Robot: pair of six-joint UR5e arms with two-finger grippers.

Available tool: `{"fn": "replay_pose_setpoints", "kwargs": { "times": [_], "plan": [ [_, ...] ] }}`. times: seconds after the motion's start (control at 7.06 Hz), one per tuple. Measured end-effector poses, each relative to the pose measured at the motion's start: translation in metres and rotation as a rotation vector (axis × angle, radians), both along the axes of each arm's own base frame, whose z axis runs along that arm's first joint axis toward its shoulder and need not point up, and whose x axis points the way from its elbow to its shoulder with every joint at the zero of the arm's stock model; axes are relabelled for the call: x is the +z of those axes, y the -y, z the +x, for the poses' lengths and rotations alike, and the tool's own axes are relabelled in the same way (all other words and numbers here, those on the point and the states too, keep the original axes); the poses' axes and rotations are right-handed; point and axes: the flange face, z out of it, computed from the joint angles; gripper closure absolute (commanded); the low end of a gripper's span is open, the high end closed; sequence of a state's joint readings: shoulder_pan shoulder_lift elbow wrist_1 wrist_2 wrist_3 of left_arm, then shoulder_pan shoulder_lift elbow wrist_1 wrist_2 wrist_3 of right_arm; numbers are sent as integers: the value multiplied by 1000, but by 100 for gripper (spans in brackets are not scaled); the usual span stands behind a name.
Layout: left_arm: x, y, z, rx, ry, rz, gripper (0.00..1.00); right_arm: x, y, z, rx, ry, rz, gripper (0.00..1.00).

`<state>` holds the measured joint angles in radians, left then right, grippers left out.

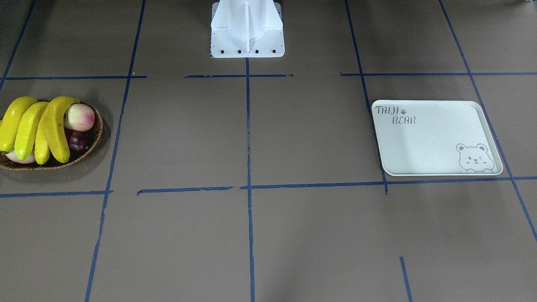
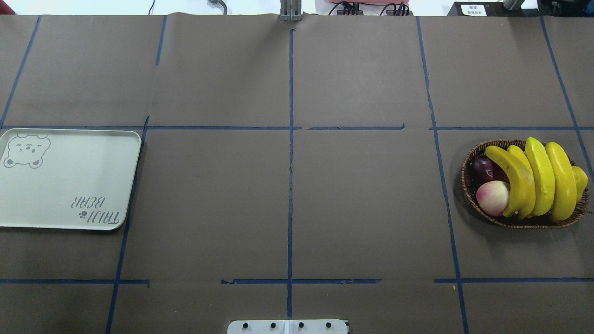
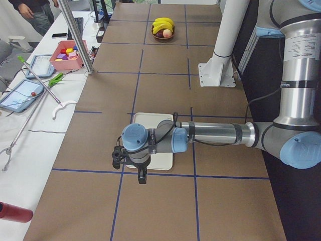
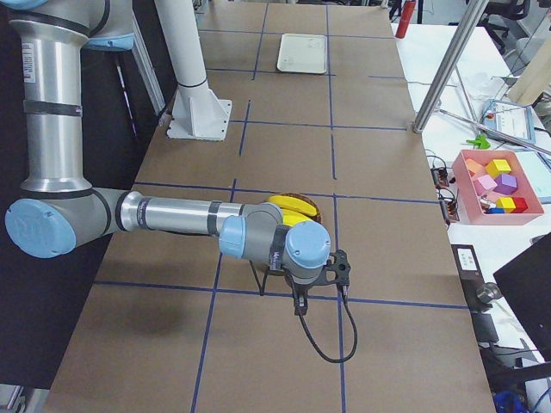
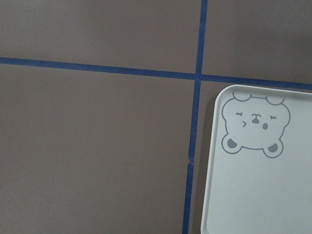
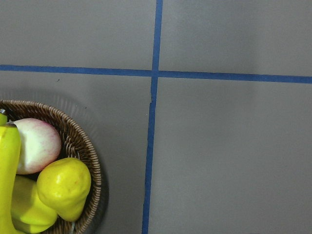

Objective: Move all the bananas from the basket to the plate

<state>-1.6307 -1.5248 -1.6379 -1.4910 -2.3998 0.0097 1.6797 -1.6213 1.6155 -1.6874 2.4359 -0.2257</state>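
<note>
Several yellow bananas (image 2: pixel 540 176), one a deeper orange-yellow (image 2: pixel 510 178), lie side by side across the brown wicker basket (image 2: pixel 524 225) at the table's right end. They also show in the front view (image 1: pixel 56 128). The white plate (image 2: pixel 65 185) with the bear drawing lies bare at the left end. My left arm's wrist (image 3: pixel 136 145) hangs over the plate's (image 3: pixel 161 161) outer edge. My right arm's wrist (image 4: pixel 306 249) hangs over the basket, partly hiding the bananas (image 4: pixel 293 206). Both grippers show only in the side views, and I cannot tell whether they are open or shut.
A pink-white peach (image 2: pixel 493 198), dark purple fruit (image 2: pixel 483 168) and a round yellow fruit (image 6: pixel 63 187) share the basket. The white robot pedestal (image 1: pixel 247 29) stands mid-table. A metal pole (image 3: pixel 77 37) and a pink box of blocks (image 3: pixel 67 54) stand on the operators' side.
</note>
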Motion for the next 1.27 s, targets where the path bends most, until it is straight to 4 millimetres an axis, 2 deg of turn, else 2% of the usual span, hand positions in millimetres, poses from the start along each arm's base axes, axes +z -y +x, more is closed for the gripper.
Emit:
{"fn": "replay_pose_setpoints", "kwargs": {
  "times": [0.85,1.13,1.27],
  "plan": [
    [-7,3,0,-2,-1,41,0,-5,2,-1,-1,2,10,0],
    [-8,3,0,-3,-2,44,0,-20,5,-1,-1,4,42,0],
    [-8,3,0,-3,-2,45,0,-35,7,-2,-4,-1,72,0]
  ]
}}
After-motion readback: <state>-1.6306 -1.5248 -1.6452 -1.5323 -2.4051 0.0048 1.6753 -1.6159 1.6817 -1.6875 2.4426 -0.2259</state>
